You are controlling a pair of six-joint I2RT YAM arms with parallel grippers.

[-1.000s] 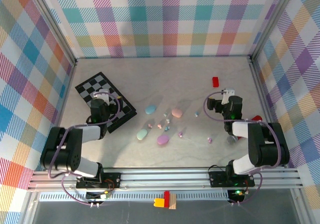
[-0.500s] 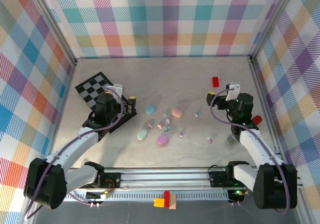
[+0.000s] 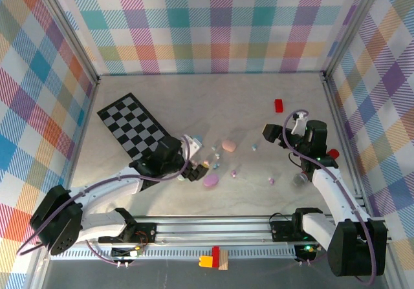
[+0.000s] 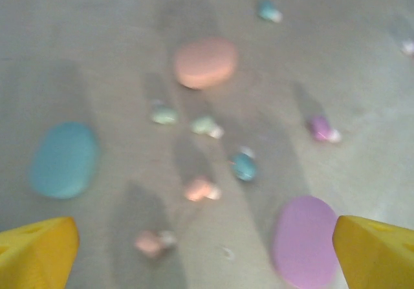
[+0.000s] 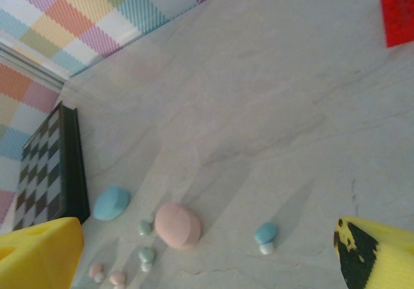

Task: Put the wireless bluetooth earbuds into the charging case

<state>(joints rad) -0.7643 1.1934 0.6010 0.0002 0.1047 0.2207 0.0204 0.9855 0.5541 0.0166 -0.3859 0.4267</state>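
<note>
Oval charging cases lie mid-table: a pink one (image 3: 228,145), a purple one (image 3: 211,181) and a blue one (image 4: 65,158). Tiny pastel earbuds (image 3: 254,147) are scattered around them. In the left wrist view, blurred, I see mint (image 4: 163,115), blue (image 4: 244,166), pink (image 4: 199,189) and purple (image 4: 321,128) earbuds. My left gripper (image 3: 196,161) hovers open over the cluster's left side, with nothing between its yellow fingertips (image 4: 35,253). My right gripper (image 3: 270,134) stands open to the right of the cluster. It faces the pink case (image 5: 177,225) and a blue earbud (image 5: 266,236).
A black-and-white checkerboard (image 3: 132,128) lies at the left. A red block (image 3: 279,105) sits at the back right. A small red thing (image 3: 332,154) and a silvery thing (image 3: 298,180) lie by the right arm. Plaid walls close three sides.
My left arm has swung right, off the checkerboard and out over the cases and earbuds. My right gripper has shifted slightly forward and left. Both stay open.
</note>
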